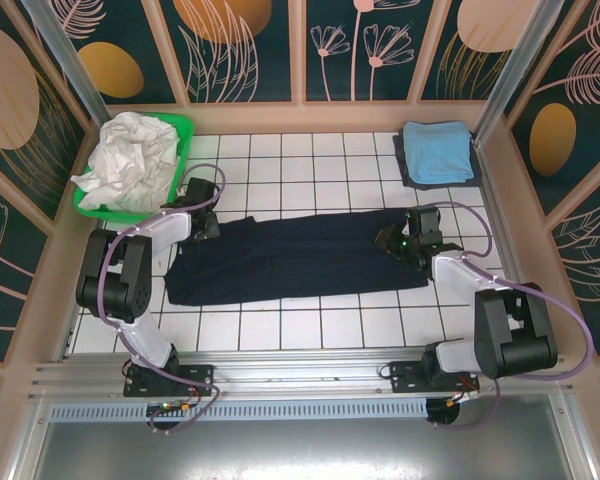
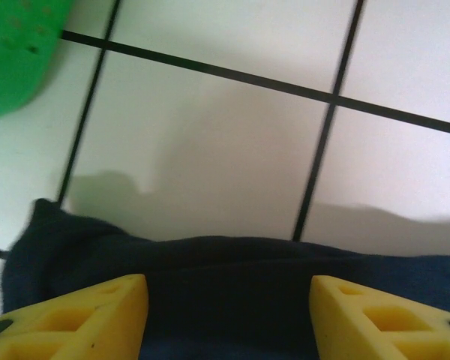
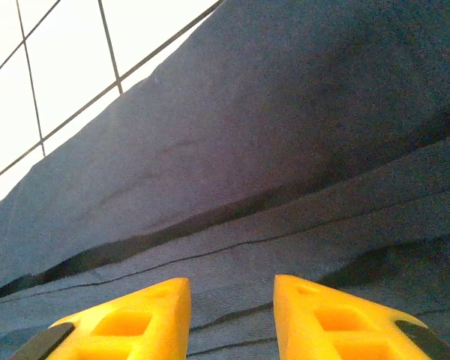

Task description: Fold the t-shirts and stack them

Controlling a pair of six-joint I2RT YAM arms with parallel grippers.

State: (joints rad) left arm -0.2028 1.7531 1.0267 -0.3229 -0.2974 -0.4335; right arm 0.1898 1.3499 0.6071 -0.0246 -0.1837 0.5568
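Observation:
A large dark navy t-shirt (image 1: pixel 290 258) lies folded into a long band across the middle of the tiled table. My left gripper (image 1: pixel 196 213) hangs over its far left corner. In the left wrist view the gripper (image 2: pixel 229 289) is open, its yellow fingers (image 2: pixel 97 315) wide apart, with the navy edge (image 2: pixel 225 262) lying flat between them. My right gripper (image 1: pixel 401 240) is at the shirt's right end. In the right wrist view it (image 3: pixel 232 289) stands open just above layered navy folds (image 3: pixel 285 150). A folded light blue t-shirt (image 1: pixel 436 148) lies at the back right. A crumpled white t-shirt (image 1: pixel 130 160) fills the basket.
The green plastic basket (image 1: pixel 183 128) stands at the back left, close behind my left gripper, and its corner (image 2: pixel 15 52) shows in the left wrist view. Patterned walls close in the table on three sides. Bare white tiles (image 1: pixel 300 160) lie behind and in front of the navy shirt.

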